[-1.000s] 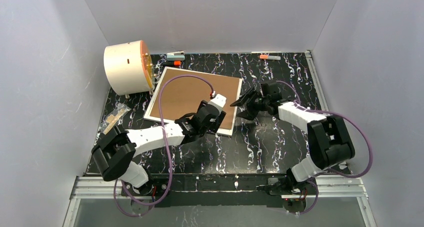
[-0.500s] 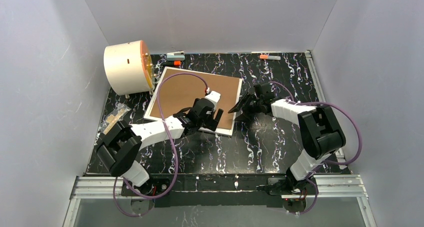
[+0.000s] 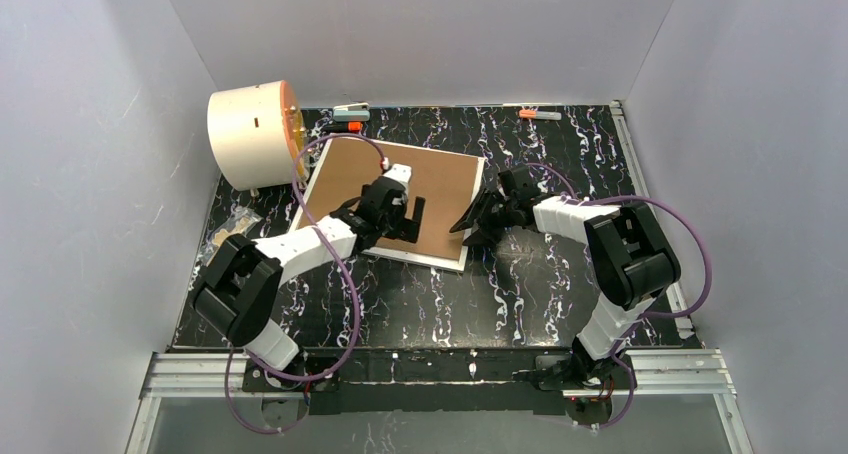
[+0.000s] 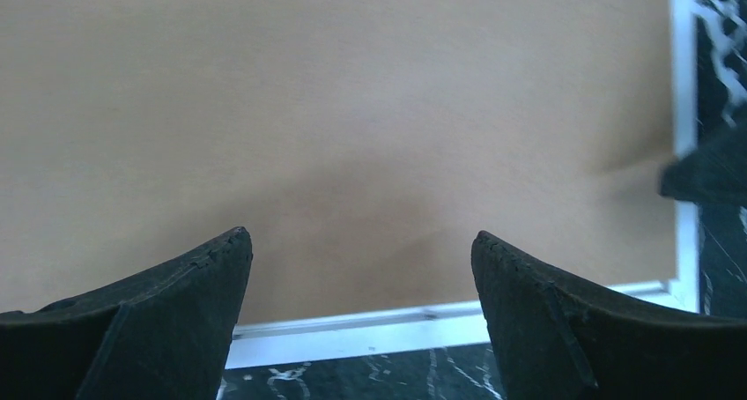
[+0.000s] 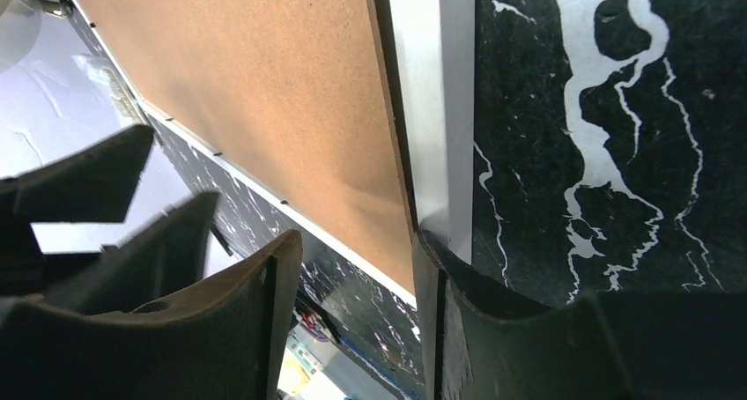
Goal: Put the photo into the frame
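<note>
The frame (image 3: 352, 172) lay face down on the black marbled tabletop (image 3: 530, 284), brown board back up, left of centre, near a cream drum (image 3: 248, 134). The left pincer (image 3: 411, 217) hovered over the brown back near the frame's near edge, jaws wide apart, holding nothing. The right pincer (image 3: 471, 223) sat at the frame's right edge, jaws apart and astride it: one finger touched the white rim, the other stood off above the board. Photo not seen.
</note>
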### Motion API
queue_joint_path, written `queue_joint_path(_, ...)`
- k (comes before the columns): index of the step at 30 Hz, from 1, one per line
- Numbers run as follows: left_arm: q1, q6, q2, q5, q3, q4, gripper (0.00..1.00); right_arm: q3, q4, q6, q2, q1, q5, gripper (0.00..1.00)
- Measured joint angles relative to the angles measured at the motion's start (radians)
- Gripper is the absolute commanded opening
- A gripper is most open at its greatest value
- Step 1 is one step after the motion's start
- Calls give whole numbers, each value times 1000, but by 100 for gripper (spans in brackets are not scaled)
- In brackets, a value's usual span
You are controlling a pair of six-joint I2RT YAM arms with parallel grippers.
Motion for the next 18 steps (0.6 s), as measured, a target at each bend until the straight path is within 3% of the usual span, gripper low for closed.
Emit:
queue_joint_path(12,354,32,-8,-82,29,-51,98,1,5,-13,6,0,-17,57)
queue_joint_path(18,457,79,-7,-109,-18,8,98,0,5,-22,6,0,-18,57)
